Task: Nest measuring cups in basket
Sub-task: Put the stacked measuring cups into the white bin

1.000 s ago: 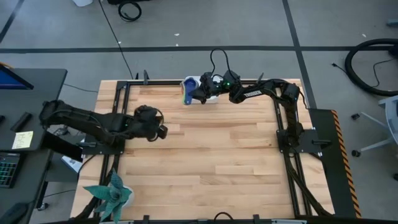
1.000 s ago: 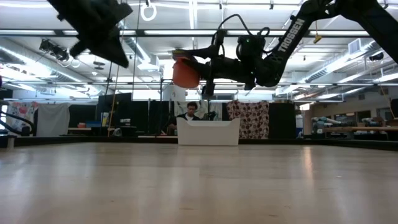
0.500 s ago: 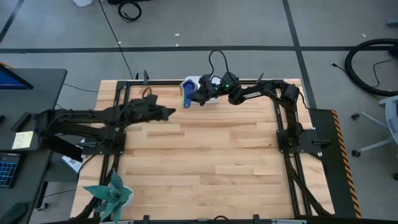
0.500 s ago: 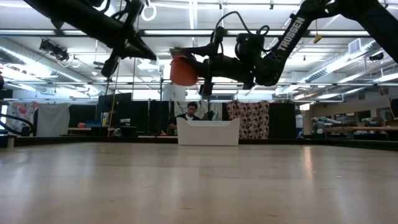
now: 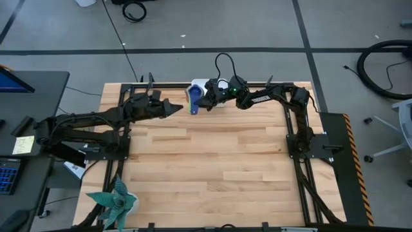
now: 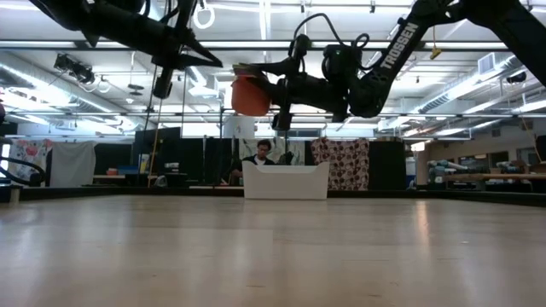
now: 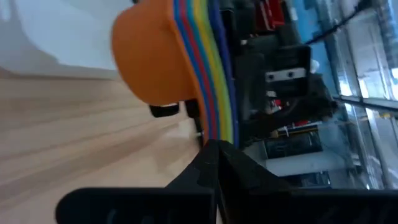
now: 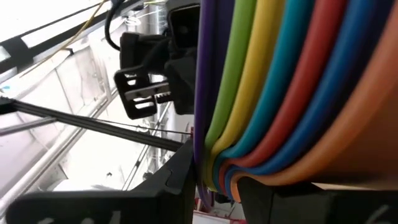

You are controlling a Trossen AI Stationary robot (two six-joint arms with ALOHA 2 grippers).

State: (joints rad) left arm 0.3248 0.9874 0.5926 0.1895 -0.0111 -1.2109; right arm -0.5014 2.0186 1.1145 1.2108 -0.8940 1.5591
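Observation:
The measuring cups (image 6: pixel 250 94) are nested in one stack, orange outermost, dark blue showing from above (image 5: pixel 192 100). My right gripper (image 6: pixel 275 83) is shut on the stack and holds it in the air over the near-left side of the white basket (image 6: pixel 286 181), which stands at the table's far edge (image 5: pixel 201 83). My left gripper (image 5: pixel 179 106) is shut and reaches in from the left. Its tip (image 7: pixel 212 148) stops just short of the stacked handles (image 7: pixel 208 74), and the low view shows a small gap between them. My right gripper pinches the stacked flat handles (image 8: pixel 214 168) between its two fingers (image 8: pixel 177 183), all layers together. The fingers come roughly level from the table's right. The stack is lifted clear with the bowls open upward and the orange bowl (image 6: pixel 250 98) hanging lowest.
A potted plant (image 5: pixel 116 201) stands at the table's near left corner. Dark rails (image 5: pixel 293 135) frame the wooden tabletop (image 5: pixel 212 167). A person (image 6: pixel 263 153) sits in the room behind the basket.
My left gripper has swung from near the table's left edge toward the far edge and the held cups. It rolled about its own line on the way and stayed shut. The cup stack has shifted slightly left in my right gripper.

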